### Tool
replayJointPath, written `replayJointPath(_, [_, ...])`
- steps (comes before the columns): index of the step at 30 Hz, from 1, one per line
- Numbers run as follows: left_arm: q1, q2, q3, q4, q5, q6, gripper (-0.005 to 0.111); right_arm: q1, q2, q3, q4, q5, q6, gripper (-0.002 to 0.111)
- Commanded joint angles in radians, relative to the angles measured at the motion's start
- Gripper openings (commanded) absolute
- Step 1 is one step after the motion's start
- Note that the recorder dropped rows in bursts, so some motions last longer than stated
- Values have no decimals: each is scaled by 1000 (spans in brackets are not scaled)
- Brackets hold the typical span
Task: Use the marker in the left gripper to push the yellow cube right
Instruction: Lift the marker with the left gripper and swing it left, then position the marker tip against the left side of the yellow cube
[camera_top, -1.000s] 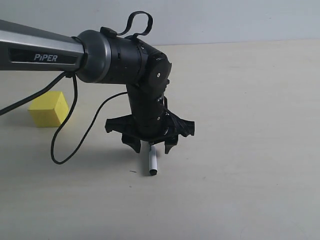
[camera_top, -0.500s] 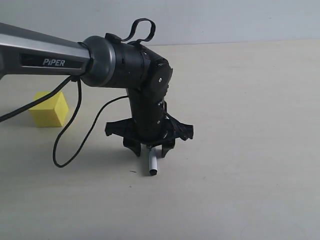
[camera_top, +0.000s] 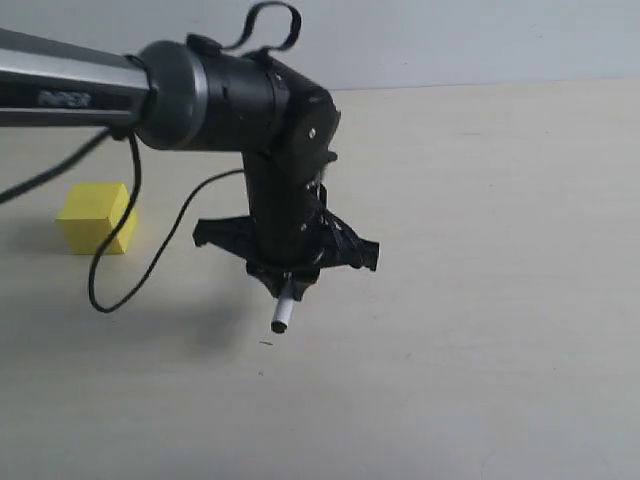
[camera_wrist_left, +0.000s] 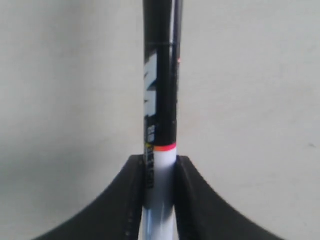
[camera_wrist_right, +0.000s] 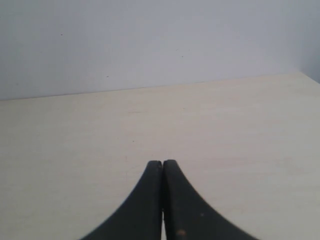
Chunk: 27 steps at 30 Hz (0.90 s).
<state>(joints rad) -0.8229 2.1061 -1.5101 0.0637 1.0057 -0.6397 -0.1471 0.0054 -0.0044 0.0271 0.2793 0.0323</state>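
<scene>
the black two-fingered left gripper (camera_top: 286, 282), on a dark grey arm (camera_top: 60, 85) w/ a looping black cable (camera_top: 178, 228), hangs pointing down over the middle of the pale beige counter (camera_top: 500, 300), well in from the far edge where the grey-white wall (camera_top: 450, 40) begins. its fingers (camera_wrist_left: 117, 205) are clamped tight on a slim marker (camera_wrist_left: 160, 100): black upper half, white lower barrel, thin red band btwn them. in the left wrist view the grip sits on the white barrel, right beside the red band. in the exterior view only the white end & dark tip stick out beneath the claw, tilted slightly toward the counter's left edge. the tip looks just off the surface, but contact can't be told for sure. the small matte bright yellow cube (camera_top: 95, 217) rests on the counter toward the left edge, a bit nearer the far edge than the marker tip. it is well apart from marker & gripper, w/ bare counter btwn. the black right gripper (camera_wrist_right: 162, 167) has its jaws pressed together w/ nothing btwn them, over bare counter, facing the far edge.
</scene>
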Motion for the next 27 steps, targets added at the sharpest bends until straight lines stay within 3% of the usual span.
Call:
replayJointPath(1, [22, -161, -2, 96, 59, 97, 0, -7, -5, 4, 1, -12, -2, 0])
replayJointPath(6, [83, -338, 12, 195, 210, 213, 0, -7, -5, 4, 1, -12, -2, 0])
replayJointPath(10, [174, -509, 112, 245, 215, 284, 0, -7, -5, 4, 1, -12, -4, 0])
replayJointPath(15, [415, -668, 272, 301, 157, 429, 0, -7, -5, 4, 1, -12, -2, 0])
replayJointPath(19, [682, -704, 391, 321, 114, 553, 0, -7, -5, 4, 1, -12, -2, 0])
replayJointPath(22, [843, -674, 452, 279, 29, 623, 0, -7, -5, 4, 1, -12, -4, 0])
replayJointPath(24, [894, -646, 472, 249, -69, 689, 0, -7, -5, 4, 1, -12, -4, 0])
replayJointPath(27, [906, -612, 472, 249, -159, 957, 0, -7, -5, 4, 1, -12, -4, 0])
